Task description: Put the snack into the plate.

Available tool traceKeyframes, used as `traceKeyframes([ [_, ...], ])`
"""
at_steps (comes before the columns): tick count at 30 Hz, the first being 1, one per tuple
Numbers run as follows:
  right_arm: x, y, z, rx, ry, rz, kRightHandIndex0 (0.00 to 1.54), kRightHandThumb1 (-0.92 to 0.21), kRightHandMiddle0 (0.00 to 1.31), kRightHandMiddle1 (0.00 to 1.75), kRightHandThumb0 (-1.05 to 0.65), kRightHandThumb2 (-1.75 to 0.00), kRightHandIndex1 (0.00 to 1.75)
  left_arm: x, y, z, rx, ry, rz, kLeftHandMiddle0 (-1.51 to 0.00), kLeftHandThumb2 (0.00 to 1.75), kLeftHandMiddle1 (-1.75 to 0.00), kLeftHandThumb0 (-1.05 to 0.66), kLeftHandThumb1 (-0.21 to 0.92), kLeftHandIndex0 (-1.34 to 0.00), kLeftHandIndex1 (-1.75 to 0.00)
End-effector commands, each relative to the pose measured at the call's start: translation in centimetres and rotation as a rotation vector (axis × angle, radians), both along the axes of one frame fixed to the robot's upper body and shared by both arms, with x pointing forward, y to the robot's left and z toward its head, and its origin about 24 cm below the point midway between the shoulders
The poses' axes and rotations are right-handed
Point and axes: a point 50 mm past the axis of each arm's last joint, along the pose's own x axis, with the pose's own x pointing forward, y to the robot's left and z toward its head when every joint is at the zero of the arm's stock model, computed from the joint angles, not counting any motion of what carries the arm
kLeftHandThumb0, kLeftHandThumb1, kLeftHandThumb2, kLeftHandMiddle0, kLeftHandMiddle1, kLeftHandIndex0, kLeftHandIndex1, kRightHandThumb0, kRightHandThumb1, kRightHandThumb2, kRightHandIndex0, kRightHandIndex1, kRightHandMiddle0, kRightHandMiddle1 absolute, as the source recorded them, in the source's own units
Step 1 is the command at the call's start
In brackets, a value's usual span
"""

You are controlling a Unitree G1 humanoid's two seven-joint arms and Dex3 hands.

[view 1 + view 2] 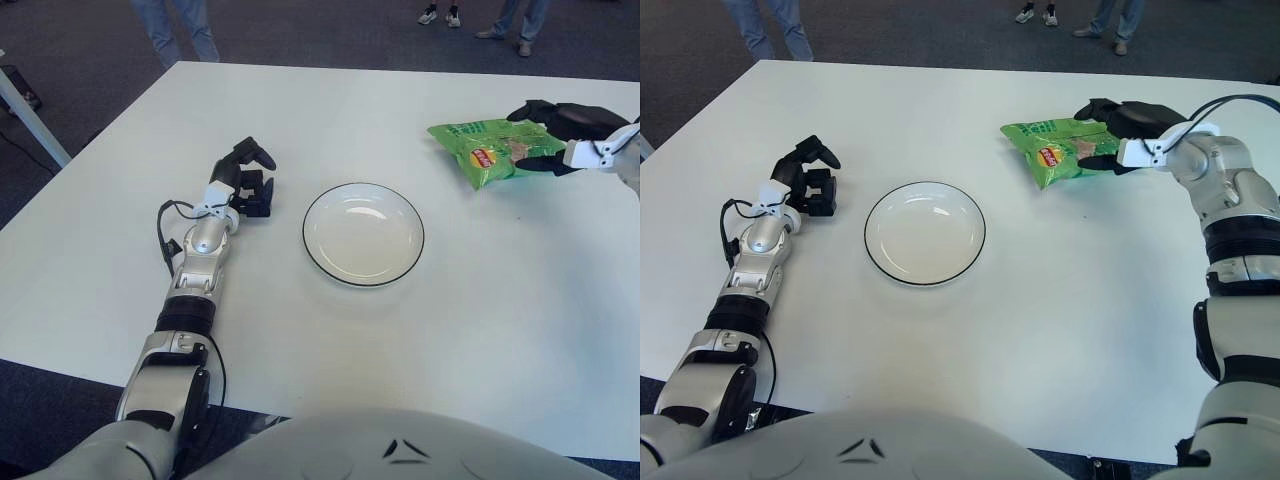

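A green snack bag (1052,150) with a red and yellow logo is at the right of the white table. My right hand (1120,132) is open around its right end, with fingers above and below the bag; the bag lies on the table. A white plate with a dark rim (924,196) sits empty at the table's middle, to the left of the bag. My left hand (250,180) shows left of the plate with its fingers loosely curled, holding nothing.
The white table (320,340) spreads around the plate. Legs of people standing show beyond the far edge (180,30). A white bar (30,120) slants off the table's left side.
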Motion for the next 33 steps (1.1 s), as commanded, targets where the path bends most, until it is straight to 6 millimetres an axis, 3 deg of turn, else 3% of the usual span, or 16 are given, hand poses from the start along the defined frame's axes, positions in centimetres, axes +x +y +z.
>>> traceKeyframes([
  [1,0.4,0.0,0.4,-0.053,-0.031,0.029,0.02,-0.92,0.00,0.48,-0.99,-0.49,0.05,-1.4,-0.1,-2.9,0.003,0.102,0.023,-1.25,1.39,-1.75,-0.50,0.25,-0.66,-1.75],
  [9,1.1,0.6,-0.9,-0.096,-0.009,0.050,0.00,-0.92,0.00,0.40,-0.99,-0.38,0.00,-1.5,-0.3,-2.7,0.019,0.075,0.035,-1.25,1.40,-1.75,-0.50,0.24,-0.67,-1.75],
  [27,2.1,2.5,-3.3,-0.168,0.126,0.061,0.00,-0.92,0.00,0.40,-1.03,-0.32,0.00,-1.7,-0.7,-2.7,0.025,0.068,0.030,-1.24,1.46,-1.75,-0.52,0.20,-0.70,-1.75],
  [33,2.3,3.0,-4.4,-0.205,0.096,0.050,0.00,-0.92,0.00,0.30,-1.05,-0.28,0.00,-1.9,-0.8,-2.6,0.060,0.056,0.040,-1.25,1.48,-1.75,-0.53,0.18,-0.72,-1.75],
])
